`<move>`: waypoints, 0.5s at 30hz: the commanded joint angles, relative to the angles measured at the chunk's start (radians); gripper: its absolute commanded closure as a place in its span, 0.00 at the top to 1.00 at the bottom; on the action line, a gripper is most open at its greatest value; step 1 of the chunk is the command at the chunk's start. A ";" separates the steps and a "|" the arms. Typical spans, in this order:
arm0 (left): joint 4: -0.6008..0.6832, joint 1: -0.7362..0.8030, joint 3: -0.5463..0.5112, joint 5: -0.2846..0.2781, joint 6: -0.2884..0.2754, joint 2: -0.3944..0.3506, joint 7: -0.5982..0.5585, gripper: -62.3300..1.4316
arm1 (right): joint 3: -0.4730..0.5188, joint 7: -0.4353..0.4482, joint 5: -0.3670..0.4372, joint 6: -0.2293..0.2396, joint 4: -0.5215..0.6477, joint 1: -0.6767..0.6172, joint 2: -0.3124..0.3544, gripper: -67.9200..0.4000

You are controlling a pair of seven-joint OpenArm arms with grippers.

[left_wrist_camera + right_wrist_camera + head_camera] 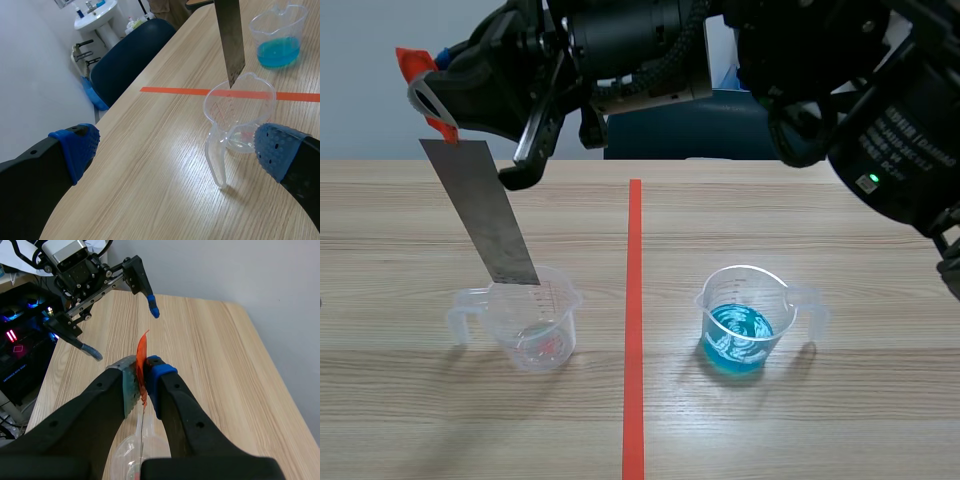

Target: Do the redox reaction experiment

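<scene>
The metal strip [480,215] hangs tilted over the left side of the desk [840,420], with an orange-red tab [420,70] at its upper end. The right gripper [432,95], on an arm that crosses the top of the scene from the right, has its fingers pressed together on that tab. The right wrist view shows the tab [142,357] squeezed between a grey pad and a blue pad, with no gap on either side.

The strip's lower end sits at the rim of a clear beaker [535,325] that has a handle and red scale marks. From the left wrist view its corner [232,80] is level with the far rim. I cannot tell whether it touches the plastic.

The left gripper [177,149] is well above the desk with its fingers wide apart and nothing between them. One blue pad [77,147] is well off to one side, and the other is just beside the clear beaker's handle.

A red tape line [634,320] runs down the middle of the desk. Across it, well apart from the clear beaker, stands a second beaker [745,325] holding blue liquid. A dark blue chair [125,60] stands beyond the desk edge.
</scene>
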 commanded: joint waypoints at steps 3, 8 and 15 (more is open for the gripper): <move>0.013 0.008 -0.008 -0.011 -0.002 -0.009 -0.015 1.00 | 0.008 0.023 0.011 0.007 0.019 0.017 -0.003 0.02; 0.013 0.008 -0.008 -0.011 -0.002 -0.009 -0.015 1.00 | 0.008 0.031 0.011 0.007 0.019 0.017 -0.003 0.02; 0.013 0.008 -0.008 -0.011 -0.002 -0.009 -0.015 1.00 | 0.008 0.031 0.011 0.007 0.019 0.017 -0.003 0.02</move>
